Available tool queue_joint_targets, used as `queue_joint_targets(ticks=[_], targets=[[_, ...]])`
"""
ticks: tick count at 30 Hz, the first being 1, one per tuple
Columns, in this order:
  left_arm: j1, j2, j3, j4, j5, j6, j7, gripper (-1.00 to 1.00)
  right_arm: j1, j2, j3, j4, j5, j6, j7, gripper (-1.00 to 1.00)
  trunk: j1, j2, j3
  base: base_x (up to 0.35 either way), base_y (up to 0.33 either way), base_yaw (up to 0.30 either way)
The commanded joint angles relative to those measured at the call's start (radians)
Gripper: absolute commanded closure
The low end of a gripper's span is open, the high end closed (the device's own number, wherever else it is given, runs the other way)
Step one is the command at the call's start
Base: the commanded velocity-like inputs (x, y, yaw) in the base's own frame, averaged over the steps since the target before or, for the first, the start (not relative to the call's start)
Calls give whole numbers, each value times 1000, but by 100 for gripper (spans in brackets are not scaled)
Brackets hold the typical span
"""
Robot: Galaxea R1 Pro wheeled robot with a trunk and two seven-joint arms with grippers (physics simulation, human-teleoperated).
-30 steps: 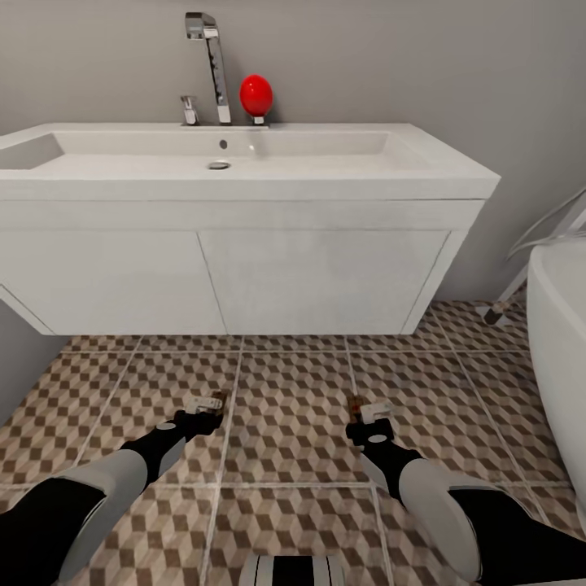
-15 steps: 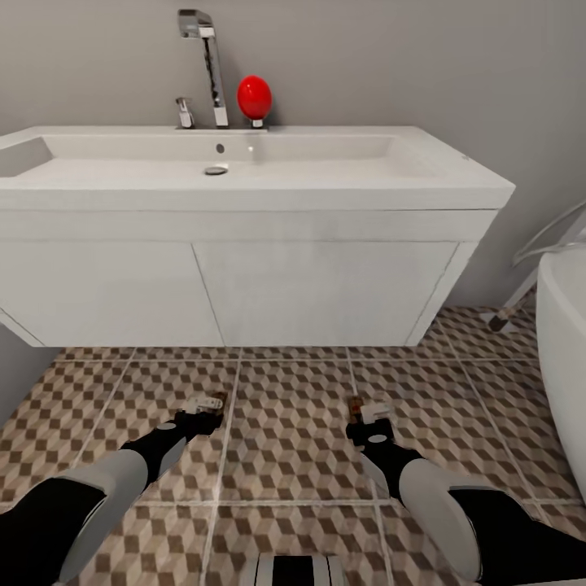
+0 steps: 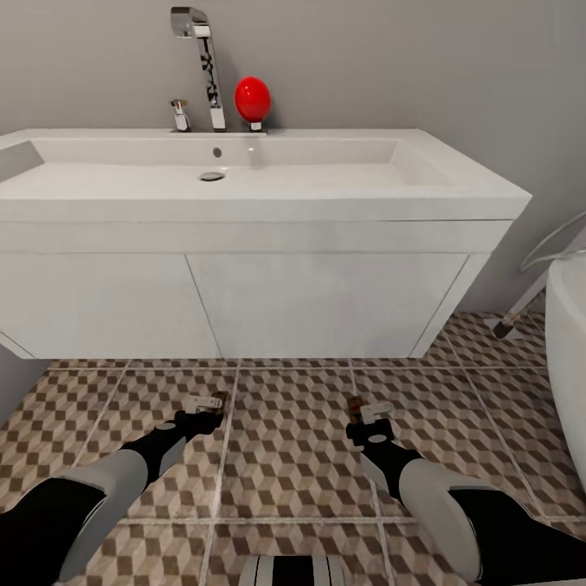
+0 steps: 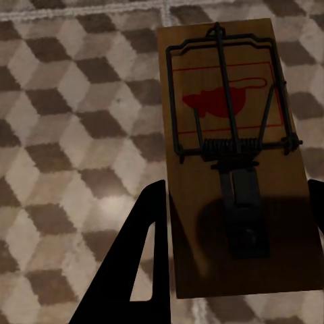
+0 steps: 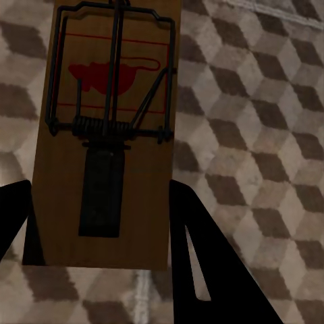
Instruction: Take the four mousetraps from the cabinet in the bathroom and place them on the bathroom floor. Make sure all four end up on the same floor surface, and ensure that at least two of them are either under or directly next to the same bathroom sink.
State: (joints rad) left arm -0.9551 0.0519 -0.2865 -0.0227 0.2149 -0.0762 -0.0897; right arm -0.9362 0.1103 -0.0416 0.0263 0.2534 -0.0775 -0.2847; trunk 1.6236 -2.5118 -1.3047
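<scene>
Each gripper holds one mousetrap low over the bathroom floor (image 3: 286,464), in front of the white sink (image 3: 342,198). My left gripper (image 3: 205,404) is shut on a brown wooden mousetrap (image 3: 217,400). The left wrist view shows that mousetrap (image 4: 229,101) flat between the black fingers (image 4: 138,270), wire bar and red mouse print facing up. My right gripper (image 3: 366,412) is shut on a second mousetrap (image 3: 355,404); in the right wrist view this mousetrap (image 5: 111,128) sits between the fingers (image 5: 192,250). The cabinet is in view.
Under the sink hangs a white vanity unit (image 3: 244,305) with open space beneath it. A chrome faucet (image 3: 202,65) and a red round object (image 3: 253,98) stand on the sink's back edge. A white bathtub (image 3: 570,366) bounds the right; a grey wall lies behind.
The whole head view has shifted: the sink looks larger and sits lower in the picture, so the camera has moved nearer. Both grippers keep their hold on the traps.
</scene>
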Motion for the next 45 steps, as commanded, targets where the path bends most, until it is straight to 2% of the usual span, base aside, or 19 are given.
queue_joint_targets(ticks=[1,15,17,21,24,45], targets=[[-1,0,-9,1,9,-3,-2,100,-1,0,-4,3,4,-5,-3,100,0,0,-1,7,0,0],[-1,1,-8,1,16,-1,-2,100,-1,0,-4,3,4,-1,-2,100,0,0,-1,98,-26,0],[-1,1,-8,1,34,-1,-2,100,-1,1,-4,3,4,1,-2,100,0,0,-1,2,-1,0],[-1,2,-9,1,103,-2,-4,100,-1,5,-4,3,3,0,0,100,0,0,-1,0,0,0],[-1,2,-9,2,120,-2,-5,100,-1,5,-4,3,1,-3,3,100,0,0,-1,0,0,0],[-1,2,-10,6,127,-5,-4,100,5,3,-11,1,-7,7,3,100,0,0,-1,0,0,0]])
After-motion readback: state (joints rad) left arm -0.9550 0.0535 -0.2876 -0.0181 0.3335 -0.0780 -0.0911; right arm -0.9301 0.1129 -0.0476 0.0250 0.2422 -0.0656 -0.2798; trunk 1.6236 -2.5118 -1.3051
